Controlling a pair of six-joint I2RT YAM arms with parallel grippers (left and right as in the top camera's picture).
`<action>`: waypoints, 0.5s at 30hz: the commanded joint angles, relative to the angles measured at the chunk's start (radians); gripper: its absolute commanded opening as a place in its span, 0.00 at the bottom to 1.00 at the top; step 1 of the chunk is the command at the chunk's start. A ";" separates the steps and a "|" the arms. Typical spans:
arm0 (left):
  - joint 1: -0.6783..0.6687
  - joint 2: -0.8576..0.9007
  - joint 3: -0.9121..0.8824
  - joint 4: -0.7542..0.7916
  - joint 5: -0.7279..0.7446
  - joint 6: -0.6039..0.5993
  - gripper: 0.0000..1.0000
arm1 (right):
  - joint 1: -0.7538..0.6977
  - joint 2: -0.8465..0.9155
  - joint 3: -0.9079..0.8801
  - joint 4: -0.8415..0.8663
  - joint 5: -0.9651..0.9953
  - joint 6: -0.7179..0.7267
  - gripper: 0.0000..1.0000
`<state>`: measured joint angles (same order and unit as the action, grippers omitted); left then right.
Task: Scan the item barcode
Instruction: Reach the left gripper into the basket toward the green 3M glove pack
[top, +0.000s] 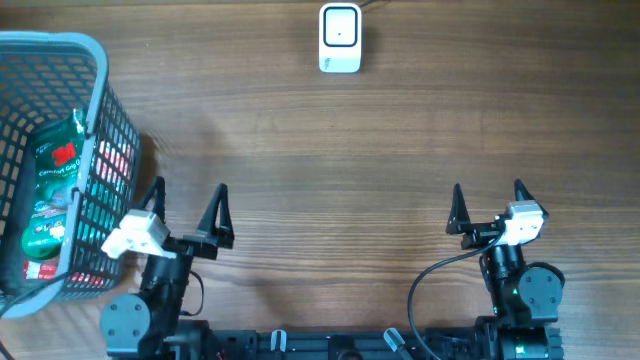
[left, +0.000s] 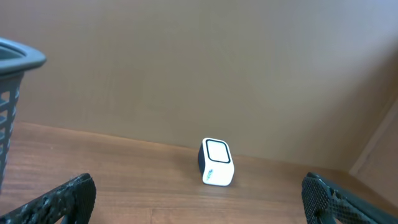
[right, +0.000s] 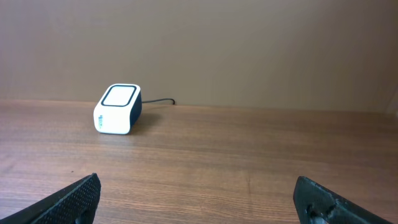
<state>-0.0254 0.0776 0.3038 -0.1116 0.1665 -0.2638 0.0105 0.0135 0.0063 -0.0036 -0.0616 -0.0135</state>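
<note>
Green crinkly packet (top: 55, 165) with a red logo is what needs scanning I reckon, and it's lying in the grey plastic mesh basket (top: 108, 120) at the table's left edge, with a second green packet (top: 40, 238) below it. Its long axis runs roughly away from the robot, along the basket.

So the bit that matters: the left gripper (top: 190, 186) is just beside the basket, with the basket wall between it and the packet, so the packet lies off to its left. The right gripper (top: 488, 186) is well apart from it, on the other side of the brown wooden table (top: 330, 150). Left arm is clearly the nearer one, and I'd guess it has to go up and over the rim.

Both grippers have their fingers spread wide and nothing in them.

The small white box scanner with a dark-rimmed window (top: 340, 38) sits at the far edge, about midway between the arms.
</note>
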 joint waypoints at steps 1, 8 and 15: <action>0.001 0.101 0.077 0.002 0.016 0.025 1.00 | -0.002 -0.006 -0.001 0.005 0.017 -0.012 1.00; 0.001 0.478 0.492 -0.163 -0.077 0.085 1.00 | -0.002 -0.006 -0.001 0.005 0.017 -0.012 1.00; 0.002 0.629 0.781 -0.502 0.001 0.085 1.00 | -0.002 -0.006 -0.001 0.005 0.017 -0.011 1.00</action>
<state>-0.0254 0.6914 1.0775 -0.6018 0.1295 -0.1951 0.0105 0.0135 0.0063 -0.0010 -0.0586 -0.0135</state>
